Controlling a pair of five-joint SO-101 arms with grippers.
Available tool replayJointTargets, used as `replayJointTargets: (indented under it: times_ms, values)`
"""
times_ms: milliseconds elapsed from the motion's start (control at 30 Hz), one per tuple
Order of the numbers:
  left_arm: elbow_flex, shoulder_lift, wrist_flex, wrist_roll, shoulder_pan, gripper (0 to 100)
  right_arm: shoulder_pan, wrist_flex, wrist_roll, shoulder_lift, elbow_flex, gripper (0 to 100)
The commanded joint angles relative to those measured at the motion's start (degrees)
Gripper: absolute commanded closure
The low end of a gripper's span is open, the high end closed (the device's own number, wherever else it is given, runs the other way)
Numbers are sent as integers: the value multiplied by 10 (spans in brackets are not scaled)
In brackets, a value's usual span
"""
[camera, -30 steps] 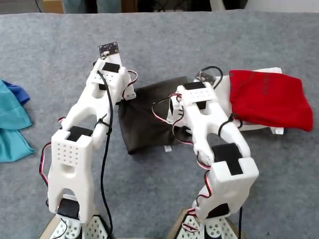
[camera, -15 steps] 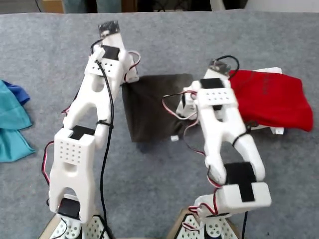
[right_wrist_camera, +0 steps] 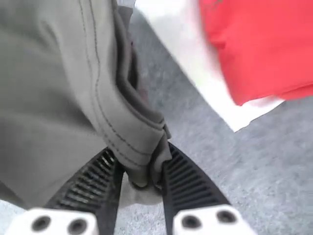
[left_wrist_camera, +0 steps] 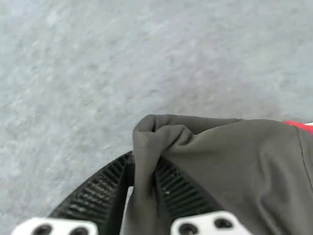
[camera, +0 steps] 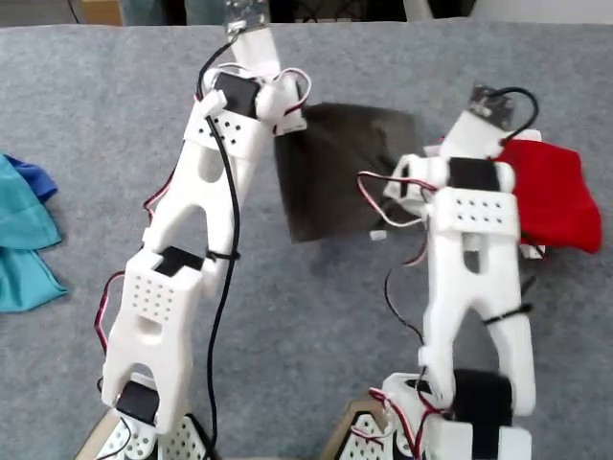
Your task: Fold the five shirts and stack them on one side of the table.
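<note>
as left pincer point(left_wrist_camera: 145, 165) and right pincer point(right_wrist_camera: 142, 159) clamp it, dark shirt point(camera: 335, 172) spans between.

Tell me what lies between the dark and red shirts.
Right wrist view: beside the dark shirt, bare grey table cover, then a white garment poking out beneath the red shirt.

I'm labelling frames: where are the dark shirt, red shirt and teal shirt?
dark shirt point(camera: 333, 165), high view, middle of the cloth.
red shirt point(camera: 556, 196), high view, its exposed middle.
teal shirt point(camera: 19, 235), high view, central fold.
</note>
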Motion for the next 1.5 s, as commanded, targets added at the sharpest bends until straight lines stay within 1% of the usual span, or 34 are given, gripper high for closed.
replayJointTargets:
  times_ms: [0,100,200,300,433,533,633,733,933,1000,1100,1200,1233,1300,1467]
  values:
    - [-58,-8,-23,-2,14,972,42,1,6,-47,-66,973]
    - [-62,-8,-82,-5,32,972,76,0,6,-56,-100,973]
    - [-41,-7,-154,-5,51,972,114,-30,11,-60,-122,973]
    - [-8,-7,-226,-5,73,972,159,-69,39,-60,-130,973]
    - [58,-7,-329,-5,103,971,211,-99,43,-60,-130,973]
    - [107,-7,-407,-5,123,971,244,-121,61,-60,-127,972]
    - [127,8,-461,-5,138,971,273,-148,66,-56,-126,972]
    - [89,53,-478,-5,148,971,291,-167,66,-56,-116,972]
    - [-61,170,-476,-6,171,971,309,-222,66,-59,-65,970]
    - [-97,197,-476,-18,178,971,316,-242,66,-59,-49,970]
    - [-118,215,-476,-20,180,971,317,-262,66,-59,-26,970]
    - [-119,217,-476,-20,179,971,316,-261,66,-58,-13,962]
    - [-119,217,-476,-19,179,971,313,-260,66,-56,-10,943]
    - [-119,216,-476,-18,178,971,314,-248,69,-56,-5,856]
    - [-119,218,-476,-18,178,970,315,-230,78,-57,14,517]
